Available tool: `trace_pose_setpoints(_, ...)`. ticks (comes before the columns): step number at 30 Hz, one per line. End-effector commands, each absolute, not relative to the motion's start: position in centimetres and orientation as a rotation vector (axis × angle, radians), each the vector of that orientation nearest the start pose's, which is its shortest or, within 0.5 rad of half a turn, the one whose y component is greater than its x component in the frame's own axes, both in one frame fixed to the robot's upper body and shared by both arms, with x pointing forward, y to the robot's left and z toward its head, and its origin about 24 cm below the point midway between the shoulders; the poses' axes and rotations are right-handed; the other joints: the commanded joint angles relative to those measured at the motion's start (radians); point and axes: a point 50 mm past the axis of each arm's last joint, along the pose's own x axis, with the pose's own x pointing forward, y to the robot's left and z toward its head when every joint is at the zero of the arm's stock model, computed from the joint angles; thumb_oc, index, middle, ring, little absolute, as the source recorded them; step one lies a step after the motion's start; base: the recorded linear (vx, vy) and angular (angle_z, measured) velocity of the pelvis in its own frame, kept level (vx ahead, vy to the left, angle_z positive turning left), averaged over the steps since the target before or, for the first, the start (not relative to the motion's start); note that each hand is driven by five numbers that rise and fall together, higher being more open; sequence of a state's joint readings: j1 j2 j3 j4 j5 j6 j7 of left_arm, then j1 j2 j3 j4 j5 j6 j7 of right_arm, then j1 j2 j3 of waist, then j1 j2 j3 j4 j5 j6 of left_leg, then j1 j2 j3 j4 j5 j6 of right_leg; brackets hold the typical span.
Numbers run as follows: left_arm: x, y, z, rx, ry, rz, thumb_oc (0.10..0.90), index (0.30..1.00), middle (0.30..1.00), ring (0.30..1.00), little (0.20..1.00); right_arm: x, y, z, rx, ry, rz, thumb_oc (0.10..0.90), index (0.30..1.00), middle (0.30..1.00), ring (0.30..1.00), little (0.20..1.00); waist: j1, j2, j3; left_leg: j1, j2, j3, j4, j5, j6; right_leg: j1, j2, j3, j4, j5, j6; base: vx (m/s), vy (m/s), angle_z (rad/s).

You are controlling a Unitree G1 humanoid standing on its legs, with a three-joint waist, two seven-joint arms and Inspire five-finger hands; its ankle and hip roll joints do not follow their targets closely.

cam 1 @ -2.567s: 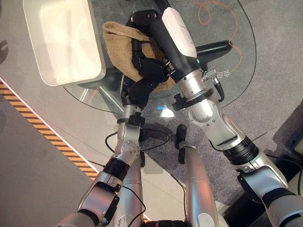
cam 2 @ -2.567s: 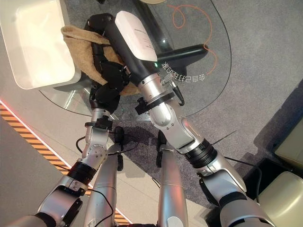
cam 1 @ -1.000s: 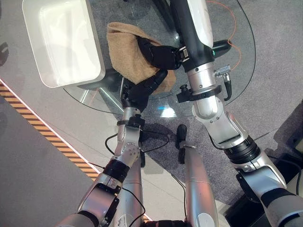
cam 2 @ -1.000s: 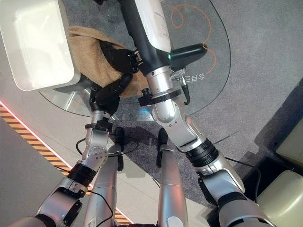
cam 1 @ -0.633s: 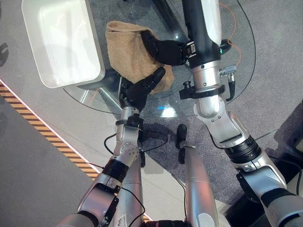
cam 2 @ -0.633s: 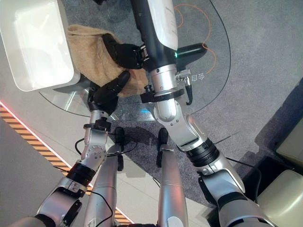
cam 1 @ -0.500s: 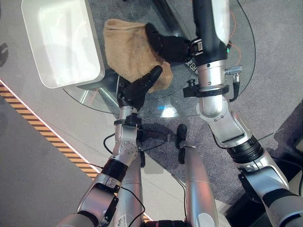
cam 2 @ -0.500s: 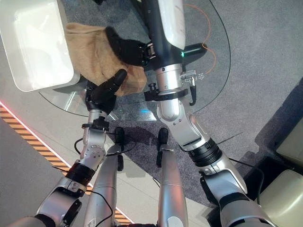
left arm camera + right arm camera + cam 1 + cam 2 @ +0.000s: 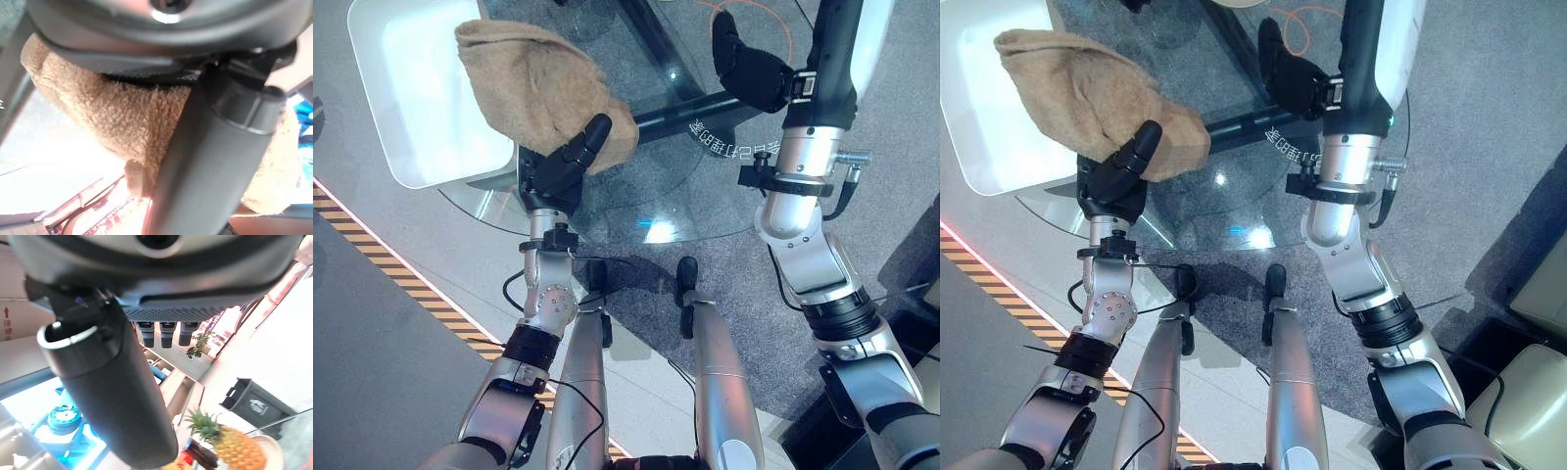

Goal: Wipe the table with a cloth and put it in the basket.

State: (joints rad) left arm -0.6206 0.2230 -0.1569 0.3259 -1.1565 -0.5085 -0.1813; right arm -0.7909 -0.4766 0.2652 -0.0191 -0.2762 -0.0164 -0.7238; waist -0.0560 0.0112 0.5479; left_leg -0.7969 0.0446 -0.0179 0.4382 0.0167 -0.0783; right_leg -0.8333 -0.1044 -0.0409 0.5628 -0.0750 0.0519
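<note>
you have one cloth [image 9: 540,90], pinched in your left hand [image 9: 555,168] over the table's [image 9: 636,211] near-left edge, overlapping the one basket's [image 9: 386,117] rim. your right hand [image 9: 752,70] hovers empty, fingers relaxed, over open glass.

Rough tan terry cloth [image 9: 540,93], clear glossy glass table [image 9: 705,186], smooth glossy white plastic basket [image 9: 406,108]

**What I can't make out**

The cloth [image 9: 536,83] covers the left hand [image 9: 560,168] fingers, so from here I can't judge their curl (the thumb alone pokes out). The basket [image 9: 406,108] runs off the picture's top edge, its right rim partly under cloth. The right hand [image 9: 751,70] fingertips are foreshortened.
</note>
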Motion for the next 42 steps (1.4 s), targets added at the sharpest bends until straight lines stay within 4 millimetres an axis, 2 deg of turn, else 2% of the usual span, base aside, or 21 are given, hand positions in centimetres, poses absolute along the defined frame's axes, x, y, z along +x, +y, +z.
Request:
trace_pose_setpoints(1, 31.4, 16.6, 25.7, -0.79, -1.092, -0.398, 0.1, 0.3, 0.3, 0.3, 0.2, 27.9, -15.8, 32.3, -0.322, -1.306, -0.592, 0.8, 0.9, 0.9, 0.9, 0.9, 0.014, -0.007, -0.028, 0.065, -0.072, 0.085, -0.008, -0.091, 0.07, 0.047, 0.086, -0.091, -0.003, -0.053, -0.031, 0.0, 0.0, 0.0)
trace_pose_setpoints(12, 30.8, 20.0, 27.1, -0.76, -1.21, -0.267, 0.1, 0.3, 0.3, 0.3, 0.2, 29.7, -18.6, 29.5, -0.346, -1.127, -0.694, 0.8, 0.9, 0.9, 0.9, 0.9, 0.01, 0.001, -0.028, 0.067, -0.069, 0.086, -0.019, -0.091, 0.065, 0.05, 0.086, -0.088, -0.01, -0.061, -0.032, 0.0, 0.001, -0.01)
trace_pose_setpoints(21, 30.8, 23.5, 25.9, -0.739, -1.219, -0.058, 0.1, 0.3, 0.3, 0.3, 0.2, 31.0, -21.4, 26.4, -0.232, -0.945, -0.764, 0.8, 0.9, 0.9, 0.9, 0.9, 0.013, 0.012, -0.028, 0.061, -0.065, 0.086, -0.018, -0.096, 0.061, 0.045, 0.083, -0.09, -0.004, -0.075, -0.034, 0.0, 0.0, 0.0)
trace_pose_setpoints(29, 30.7, 26.6, 24.2, -0.725, -1.2, 0.119, 0.1, 0.3, 0.3, 0.3, 0.2, 32.1, -24.4, 22.2, -0.219, -0.744, -0.858, 0.8, 0.9, 0.9, 0.9, 0.9, 0.02, 0.024, -0.028, 0.053, -0.062, 0.084, -0.017, -0.099, 0.059, 0.037, 0.08, -0.092, 0.004, -0.087, -0.038, 0.0, 0.001, -0.02)
trace_pose_setpoints(31, 30.8, 26.9, 24.2, -0.726, -1.197, 0.135, 0.1, 0.3, 0.3, 0.3, 0.2, 32.2, -24.6, 22.0, -0.22, -0.734, -0.866, 0.8, 0.9, 0.9, 0.9, 0.9, 0.02, 0.024, -0.028, 0.054, -0.062, 0.084, -0.017, -0.099, 0.059, 0.037, 0.08, -0.092, 0.004, -0.087, -0.039, 0.0, 0.0, -0.04)
trace_pose_setpoints(32, 30.7, 27.8, 24.1, -0.716, -1.191, 0.181, 0.1, 0.3, 0.3, 0.3, 0.2, 32.4, -25.4, 21.5, -0.214, -0.703, -0.88, 0.8, 0.9, 0.9, 0.9, 0.9, 0.021, 0.026, -0.028, 0.054, -0.062, 0.083, -0.016, -0.1, 0.059, 0.037, 0.081, -0.093, 0.005, -0.089, -0.041, 0.0, 0.0, 0.0)
trace_pose_setpoints(37, 30.7, 29.9, 24.2, -0.686, -1.171, 0.297, 0.1, 0.3, 0.3, 0.3, 0.2, 32.9, -26.7, 21.0, -0.207, -0.645, -0.911, 0.8, 0.9, 0.9, 0.9, 0.9, 0.022, 0.024, -0.028, 0.048, -0.059, 0.083, -0.01, -0.1, 0.055, 0.033, 0.083, -0.094, 0.008, -0.091, -0.043, 0.0, 0.0, 0.0)
trace_pose_setpoints(42, 30.6, 31.2, 24.3, -0.687, -1.172, 0.369, 0.1, 0.3, 0.3, 0.3, 0.2, 33.2, -27.9, 20.0, -0.219, -0.59, -0.949, 0.8, 0.9, 0.9, 0.9, 0.9, 0.022, 0.024, -0.028, 0.04, -0.056, 0.083, -0.004, -0.101, 0.054, 0.026, 0.084, -0.093, 0.012, -0.093, -0.045, 0.0, 0.0, 0.0)
